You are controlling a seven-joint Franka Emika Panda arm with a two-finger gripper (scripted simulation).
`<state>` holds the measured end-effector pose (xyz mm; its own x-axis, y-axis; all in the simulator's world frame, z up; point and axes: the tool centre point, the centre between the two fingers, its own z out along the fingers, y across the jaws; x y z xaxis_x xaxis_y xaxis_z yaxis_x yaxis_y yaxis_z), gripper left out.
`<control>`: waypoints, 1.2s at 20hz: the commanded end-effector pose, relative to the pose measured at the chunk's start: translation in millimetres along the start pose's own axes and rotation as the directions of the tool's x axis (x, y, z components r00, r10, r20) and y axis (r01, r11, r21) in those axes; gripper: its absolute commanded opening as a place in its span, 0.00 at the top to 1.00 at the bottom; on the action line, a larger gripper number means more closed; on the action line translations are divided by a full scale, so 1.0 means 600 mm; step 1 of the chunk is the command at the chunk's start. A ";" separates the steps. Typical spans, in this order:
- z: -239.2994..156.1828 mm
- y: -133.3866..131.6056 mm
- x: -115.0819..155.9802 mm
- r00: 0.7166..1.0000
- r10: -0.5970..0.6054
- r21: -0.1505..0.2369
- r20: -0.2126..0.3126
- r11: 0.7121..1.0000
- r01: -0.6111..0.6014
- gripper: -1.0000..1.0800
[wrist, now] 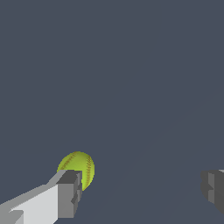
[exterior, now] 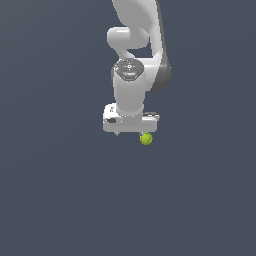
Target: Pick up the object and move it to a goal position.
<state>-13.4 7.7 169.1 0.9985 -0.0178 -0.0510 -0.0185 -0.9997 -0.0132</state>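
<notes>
Hovering low over the plain dark floor, with the gripper spread wide and gripping nothing; fingers set well apart, one at each side of the wrist view, bare floor showing in the gap between them.

Found the ball not between the fingers but off to one side; sat just beyond one finger, partly hidden behind its tip, on that finger's outer side rather than inside the gap; could not tell whether touching or only just beside. Confirmed from the exterior view: ball peeking out under the hand's edge toward the exterior view's right, gripper centred to the other side of it.

Being round, offered no long axis to line up with; only the offset mattered. Judged the grasp not yet set up: needed a sideways shift along the finger line, toward the ball, until centred in the gap, before closing. Risked nudging the ball and rolling it away if lowered or closed as placed. Saw no goal marker.
</notes>
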 end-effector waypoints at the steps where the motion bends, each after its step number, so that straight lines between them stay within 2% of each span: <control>1: 0.000 0.000 0.000 1.000 0.000 0.000 0.000 1.000 0.000 0.04; 14: 0.015 0.010 -0.008 1.000 -0.011 0.017 0.025 1.000 0.011 0.04; 24: 0.045 -0.028 -0.025 0.999 0.035 0.006 0.009 0.999 -0.035 0.04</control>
<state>-26.9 19.5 147.1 0.9970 -0.0432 -0.0635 -0.0446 -0.9988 -0.0198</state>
